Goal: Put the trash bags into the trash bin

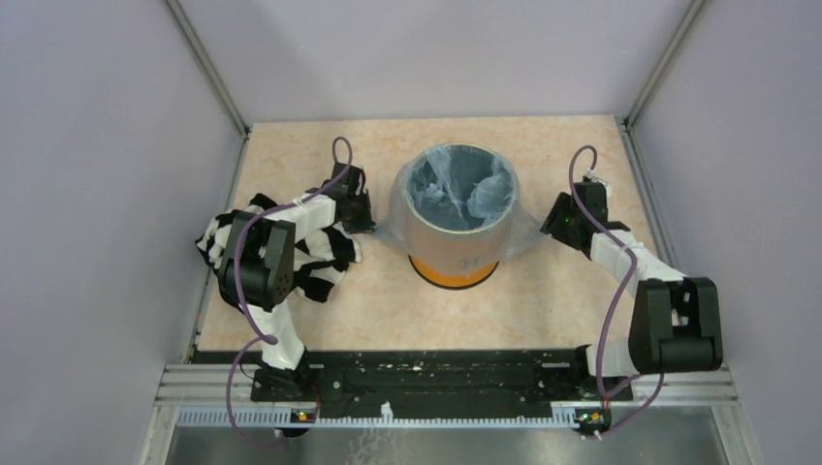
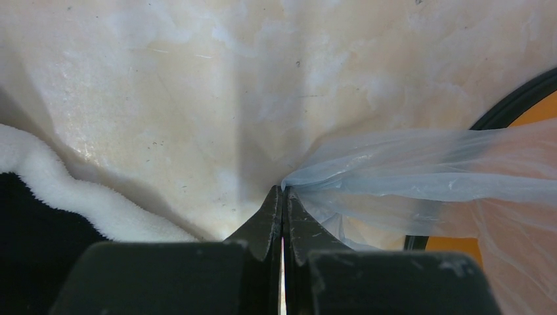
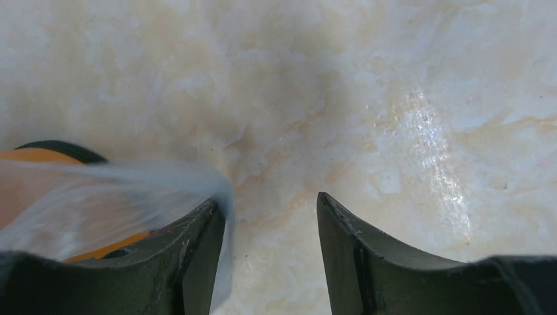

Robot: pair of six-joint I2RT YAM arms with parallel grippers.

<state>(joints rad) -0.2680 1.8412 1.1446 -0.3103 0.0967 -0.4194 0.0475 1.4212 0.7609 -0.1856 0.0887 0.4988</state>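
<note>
Bag [image 1: 456, 189] lining bin [image 1: 454, 274], left jaws pinching it

Open counter [image 1: 543, 305] on near side of bin [image 1: 452, 272] and around right tool [image 1: 557, 219]. Left side crowded by striped cloth heap [image 1: 325, 260]. Over bin mouth, bag [image 1: 456, 189] flares outward both sides.

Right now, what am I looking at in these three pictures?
Two robot arms are bolted to a table. The wide picture comes from a camera above them; the other two come from a camera on each wrist. An orange trash bin stands in the middle, a pale-blue trash bag lining it and draped over its sides. A striped cloth lies on the left. The left end effector is shut, pinching the bag's edge. The right end effector is open, with blurred bag film beside one finger.
</note>
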